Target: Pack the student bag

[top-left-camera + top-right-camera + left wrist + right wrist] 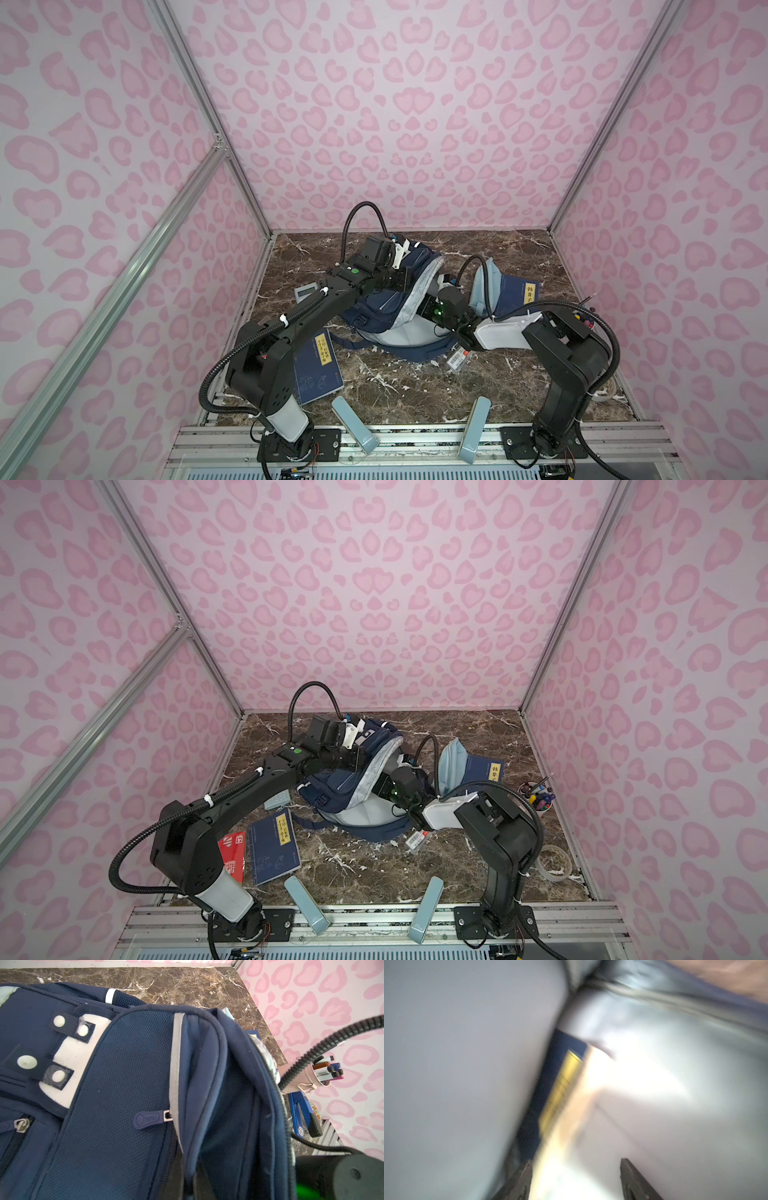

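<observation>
Bag [374, 307] lies central, a little toward 12 o'clock, mouth facing 3 o'clock. Left gripper [407, 277] pinches its rim, holding it up. Right gripper [576, 1160], jaws apart, is inside by a book [560, 1088]. Best to hold the rim high and withdraw straight toward 4 o'clock, avoiding snags.

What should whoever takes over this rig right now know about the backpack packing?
Left gripper: shut, apparently pinching the backpack flap so its mouth gapes.
Right gripper: open, inside that mouth; its wrist view is blurred.
Done: a blue book with a yellow label sits inside.
Outside, on the table: a second book at the front left, a third book to the right of the pale pouch, a red booklet and a pen cup.
To do: probably load those, then close the backpack.
</observation>
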